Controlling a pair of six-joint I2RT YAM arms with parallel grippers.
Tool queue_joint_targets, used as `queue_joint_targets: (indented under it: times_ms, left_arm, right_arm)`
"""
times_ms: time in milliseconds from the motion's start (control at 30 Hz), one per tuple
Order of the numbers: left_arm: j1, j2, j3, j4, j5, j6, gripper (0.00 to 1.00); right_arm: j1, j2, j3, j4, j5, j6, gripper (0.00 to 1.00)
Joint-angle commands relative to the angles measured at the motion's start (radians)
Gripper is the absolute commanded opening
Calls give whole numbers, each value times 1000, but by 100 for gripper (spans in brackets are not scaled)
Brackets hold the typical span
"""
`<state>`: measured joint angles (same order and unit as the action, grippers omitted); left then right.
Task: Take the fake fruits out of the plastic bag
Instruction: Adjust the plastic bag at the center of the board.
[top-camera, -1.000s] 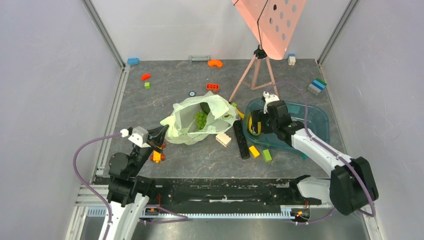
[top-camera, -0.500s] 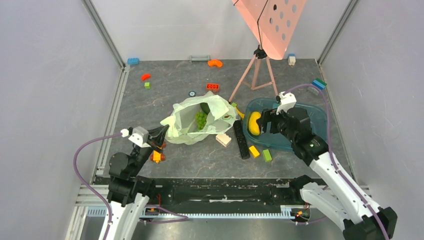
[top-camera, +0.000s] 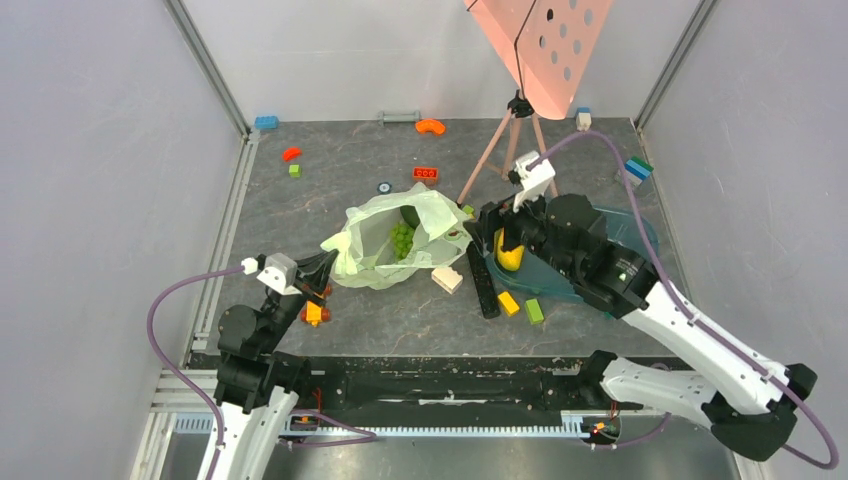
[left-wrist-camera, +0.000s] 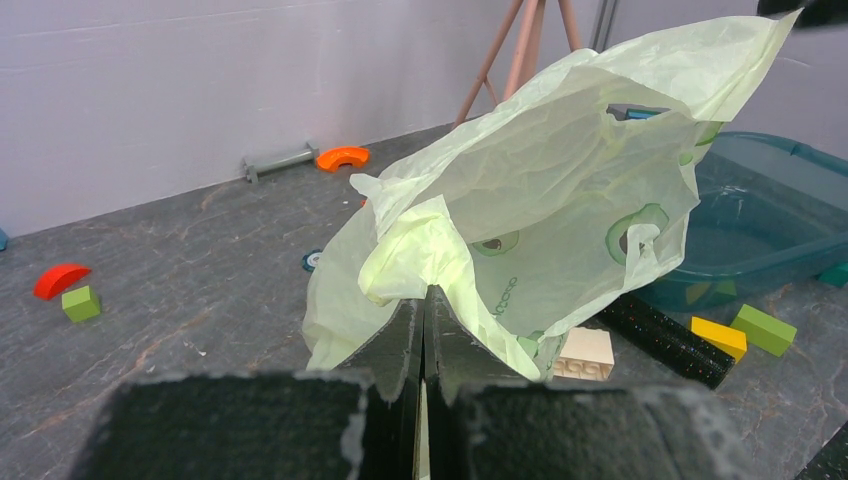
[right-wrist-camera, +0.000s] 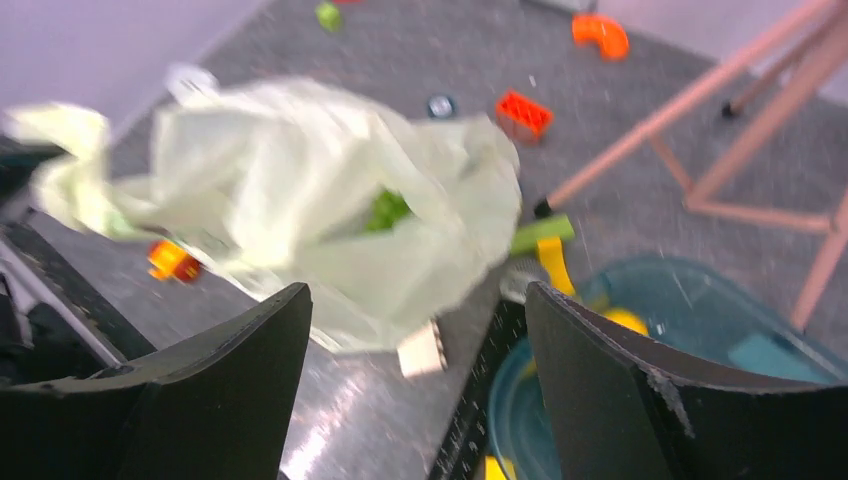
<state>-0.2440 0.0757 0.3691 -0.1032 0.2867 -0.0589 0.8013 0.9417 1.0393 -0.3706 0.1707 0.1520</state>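
Observation:
The pale-green plastic bag lies crumpled mid-table with its mouth facing up. A bumpy green fruit cluster and a dark green fruit show inside it. My left gripper is shut on the bag's near-left corner, and the film bunches at the fingertips. A yellow fruit lies in the teal tray. My right gripper hovers open over the tray's left end, facing the bag. Nothing is between its fingers.
A pink tripod stand rises just behind the tray. A black bar and cream brick lie between bag and tray, a yellow brick and green brick in front of the tray's near-left edge. An orange brick sits behind the bag.
The right gripper left the yellow fruit in the tray, drew back, then swung left toward the bag. The left gripper and the bag have not moved.

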Motion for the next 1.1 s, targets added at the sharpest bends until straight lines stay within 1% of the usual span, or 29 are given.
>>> queue_joint_targets:
  times_ms: [0,133,200,300,400,533,767,933,1067]
  left_arm:
    - [-1,-8,-5,17,-7,24,2]
    - [-1,-10,-4,16,-8,27,2]
    - [-1,-14,-4,15,-10,27,2]
    - [-1,-17,-4,13,-12,26,2]
    - [-1,-21,-4,11,-15,26,2]
    - [-1,-20,-4,12,-12,26,2]
    - [-3,-21,-9,14,-1,29,2]
    - [-5,-19,-10,17,45,46,2]
    - [-6,-20,-12,15,85,57,2]
  right_arm:
    - [83,76,185,22,47,-32,80]
    - [205,173,291,33,59,-54,74]
    - [261,226,331,38,57,-64,68]
    - [335,298,367,47,35,-76,59]
    - [371,340,358,72,-3,-68,53]
    - [373,381,322,90,22,-23,51]
    - [362,544,368,76,19,18,50]
    - [275,630,371,122,-42,79,48]
    - [226,699,377,139,-94,90,46]
